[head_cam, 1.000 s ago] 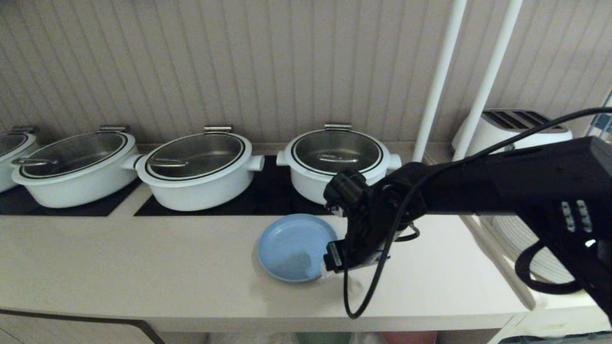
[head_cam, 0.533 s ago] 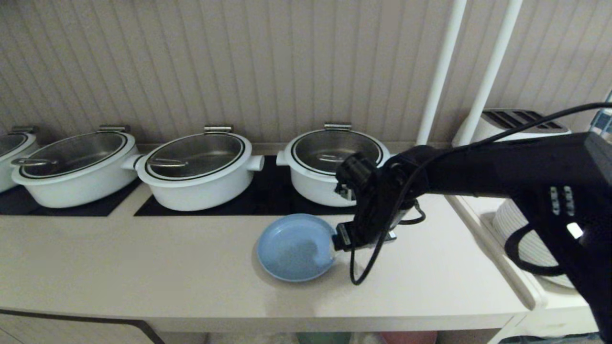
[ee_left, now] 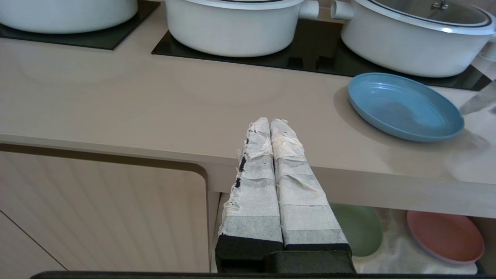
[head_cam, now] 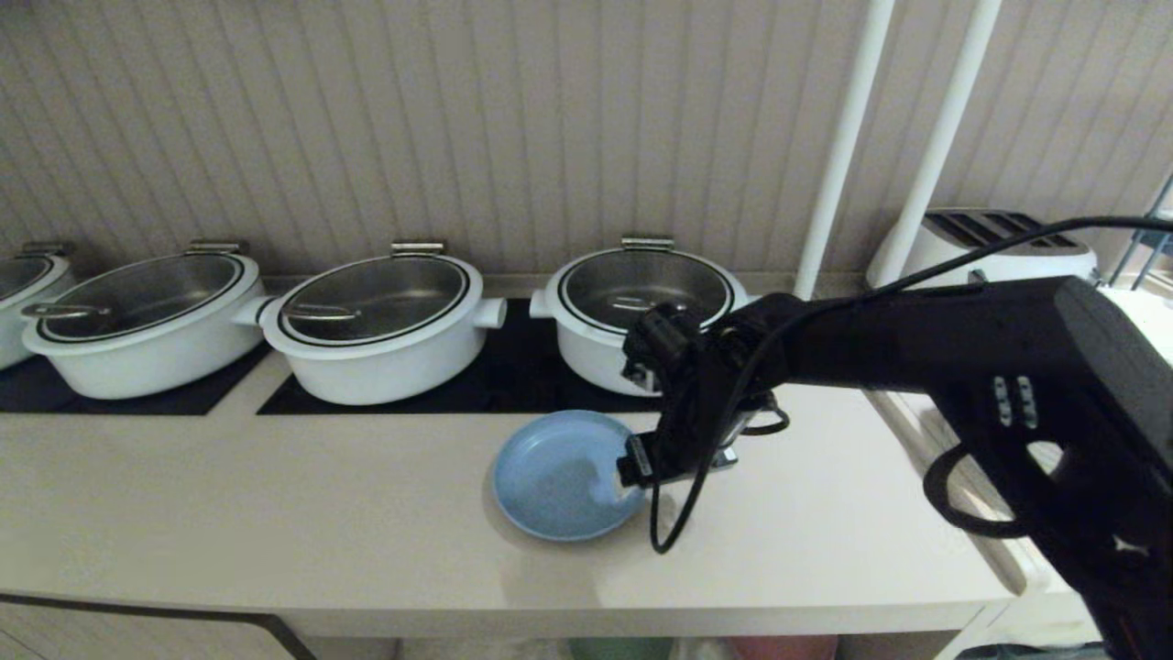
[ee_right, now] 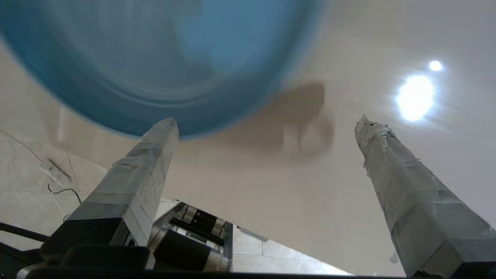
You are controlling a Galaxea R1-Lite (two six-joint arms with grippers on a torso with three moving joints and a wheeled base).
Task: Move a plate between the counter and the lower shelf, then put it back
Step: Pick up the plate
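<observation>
Right gripper [head_cam: 616, 486]: arm reaching level across the counter [head_cam: 275, 513], wrist bent down, fingers spread wide at the plate [head_cam: 564, 472] rim; plate flat, round, no long axis. Left gripper [ee_left: 271, 128]: pressed together, parked below the counter edge.

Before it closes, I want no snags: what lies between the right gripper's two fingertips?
The plate's rim, bare counter and a shadow. In the right wrist view the right gripper is open, one fingertip at the plate rim.

The black right arm reaches in from the frame's right side to its centre, its right gripper [head_cam: 612, 490] pointing downward, taped fingers [ee_right: 147, 162] spread wide. The left gripper [ee_left: 271, 124] stays parked, fingers pressed together.
</observation>
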